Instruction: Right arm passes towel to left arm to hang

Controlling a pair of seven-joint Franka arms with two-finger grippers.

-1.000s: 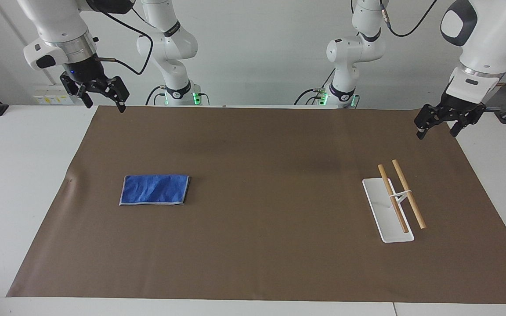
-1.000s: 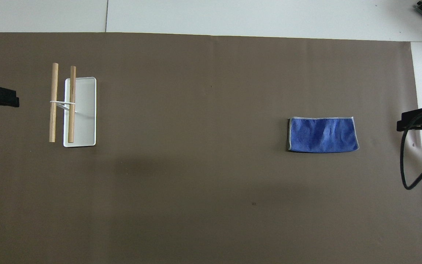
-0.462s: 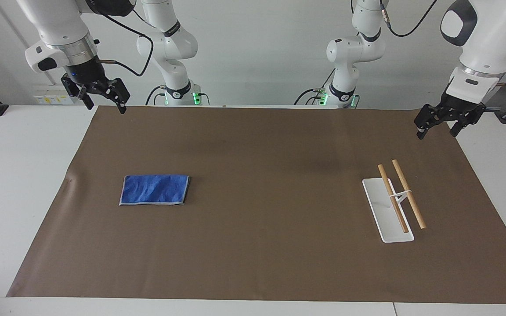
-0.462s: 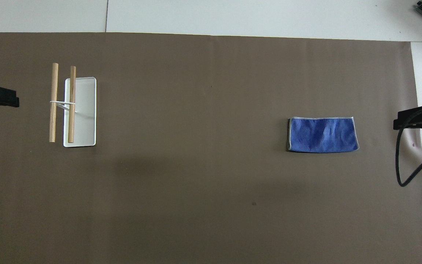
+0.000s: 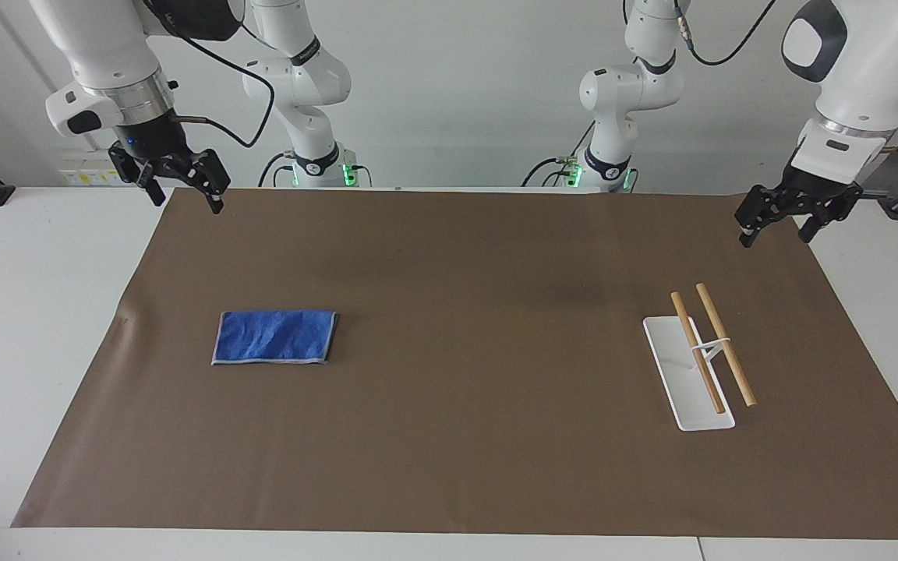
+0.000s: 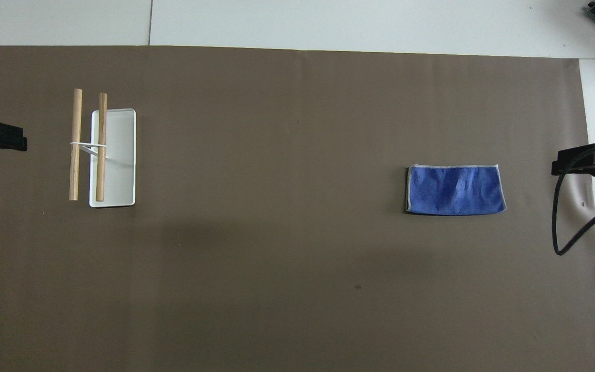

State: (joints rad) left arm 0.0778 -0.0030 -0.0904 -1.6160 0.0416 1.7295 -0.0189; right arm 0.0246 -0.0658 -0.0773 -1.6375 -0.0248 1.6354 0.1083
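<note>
Both pincers, right [image 5: 181, 189] and left [image 5: 777, 224], hang spread and empty; towel [image 5: 274, 337] lies flat on mat [image 5: 464, 436].

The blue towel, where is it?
The towel lies flat on the brown mat, toward the right arm's end of the table; the right gripper is up, not touching it.
</note>
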